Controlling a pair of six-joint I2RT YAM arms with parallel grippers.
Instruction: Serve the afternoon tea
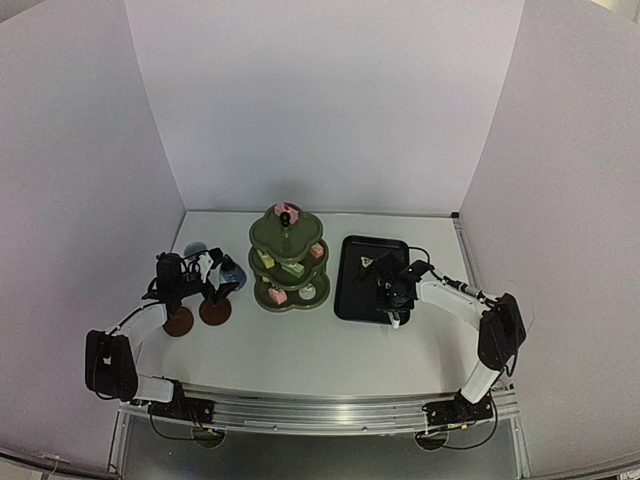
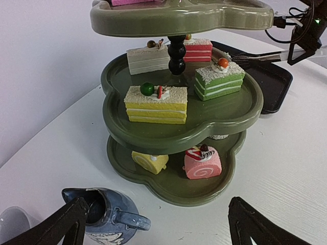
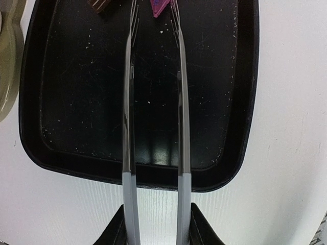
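Right now: tongs over the tray, jug beside the open left fingers

Your left gripper (image 2: pixel 157 219) is hanging low over the table (image 2: pixel 286 168) with its jaws spread wide and nothing between them, facing the olive-green stand (image 2: pixel 225 115). The small blue jug (image 2: pixel 110 217) is standing upright just inside the finger at the left of that wrist view. I cannot tell whether the two are touching. The pale cup (image 2: pixel 13 222) is showing at the bottom left corner, beside the jug.

The stand is sitting at the middle of the table and is carrying cakes on every tier. On the middle tier a yellow slice (image 2: pixel 156 104), a green slice (image 2: pixel 218 79), a white slice (image 2: pixel 148 58) and a red slice (image 2: pixel 198 50) are lying around the black post. Below them, a pink roll (image 2: pixel 203 162) and a yellow roll (image 2: pixel 149 161) are resting on the bottom tier.

The two brown coasters (image 1: pixel 178 321) are lying side by side near your left arm, apart from the stand.

Your right gripper (image 3: pixel 158 219) is gripping the metal tongs (image 3: pixel 127 127), one finger pressing on the outside of each blade. The blades are running parallel and apart, reaching over the black tray (image 3: pixel 76 102). Their tips are ending by a magenta piece (image 3: pixel 161 7) and a brown piece (image 3: pixel 99 4) at the tray's far end. Whether either is pinched, the view is not showing.
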